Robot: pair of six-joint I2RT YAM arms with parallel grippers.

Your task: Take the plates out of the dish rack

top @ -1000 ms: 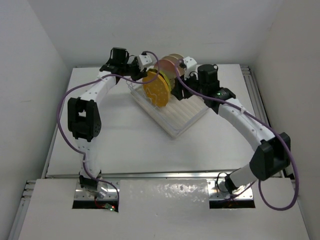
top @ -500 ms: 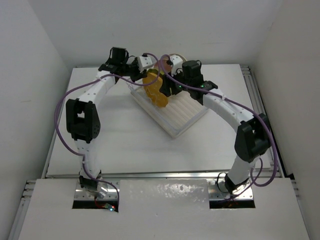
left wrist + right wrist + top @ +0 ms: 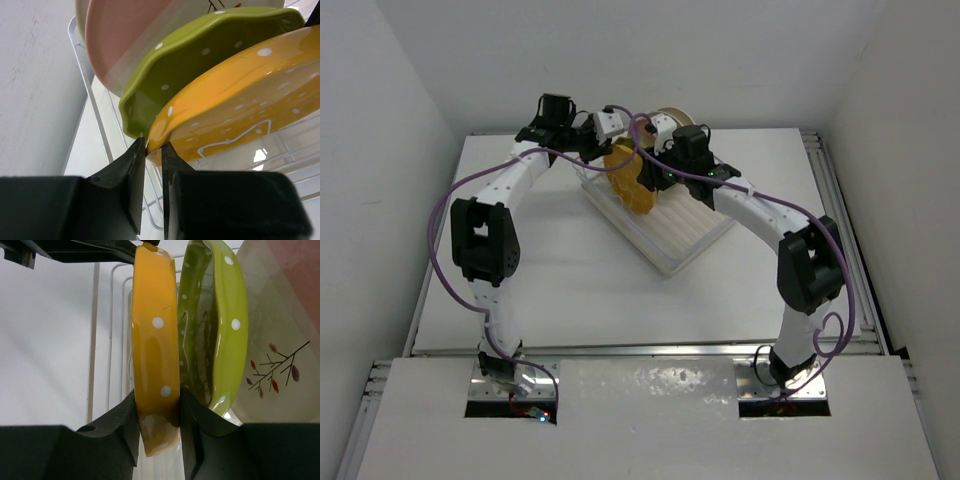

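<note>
Orange plate (image 3: 154, 355) edgewise within right pincer (image 3: 157, 407).

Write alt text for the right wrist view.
The right gripper clamps the near rim of the upright orange-yellow dotted plate, one finger on each face. A yellow-green dotted plate stands just right of it in the white dish rack.

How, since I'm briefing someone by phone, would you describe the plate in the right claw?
Find the white dish rack on the table's far side, where plates stand on edge in a row. Take the endmost plate, nearest the rack's empty slots, between the right claw's fingers. It is orange-yellow with white dots; its dotted neighbour is yellow-green.
</note>
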